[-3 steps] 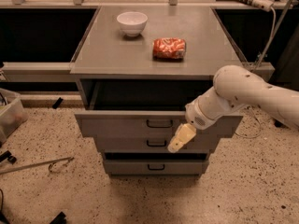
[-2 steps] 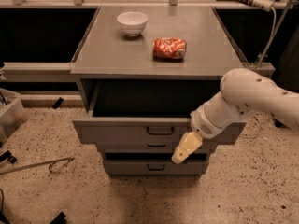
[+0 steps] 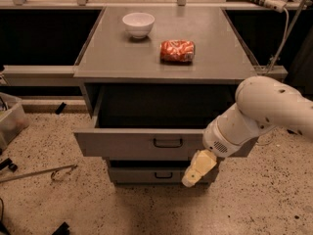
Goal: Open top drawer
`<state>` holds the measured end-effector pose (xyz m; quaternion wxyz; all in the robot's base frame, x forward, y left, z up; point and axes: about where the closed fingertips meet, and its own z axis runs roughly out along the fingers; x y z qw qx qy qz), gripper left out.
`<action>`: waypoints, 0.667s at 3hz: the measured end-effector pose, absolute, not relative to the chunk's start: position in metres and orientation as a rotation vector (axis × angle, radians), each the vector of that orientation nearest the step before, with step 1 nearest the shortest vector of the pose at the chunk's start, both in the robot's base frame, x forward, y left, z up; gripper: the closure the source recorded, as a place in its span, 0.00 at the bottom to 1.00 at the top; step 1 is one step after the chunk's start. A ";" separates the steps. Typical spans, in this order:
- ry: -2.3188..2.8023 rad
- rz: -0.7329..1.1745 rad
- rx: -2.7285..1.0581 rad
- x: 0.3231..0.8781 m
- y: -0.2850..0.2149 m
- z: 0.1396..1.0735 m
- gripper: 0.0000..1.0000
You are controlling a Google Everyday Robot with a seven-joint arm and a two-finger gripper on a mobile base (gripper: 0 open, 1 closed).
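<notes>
The top drawer [image 3: 127,145] is a wide grey metal drawer with a small black handle [image 3: 167,142] at the middle of its flat front. It stands pulled well out of the grey cabinet [image 3: 122,58], and its dark inside shows. My gripper [image 3: 196,169] is cream-coloured, on the end of a white arm [image 3: 259,111]. It hangs to the right of the handle and below the drawer front, apart from the handle and holding nothing that I can see. A narrower lower drawer [image 3: 137,174] with a like black handle shows beneath.
A white bowl [image 3: 138,23] and a red crumpled packet [image 3: 177,51] sit on the cabinet top. A metal rod [image 3: 39,173] lies on the speckled floor at the left, near a clear plastic bin [image 3: 12,121]. A cable [image 3: 281,38] hangs at the right.
The top drawer has slid further out toward the camera. My gripper has moved toward the camera and to the right, off the drawer handle.
</notes>
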<state>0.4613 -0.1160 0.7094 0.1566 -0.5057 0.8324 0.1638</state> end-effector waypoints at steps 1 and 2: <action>2.364 0.404 -1.462 0.470 -0.113 0.715 0.00; 2.290 0.269 -1.515 0.506 -0.108 0.724 0.00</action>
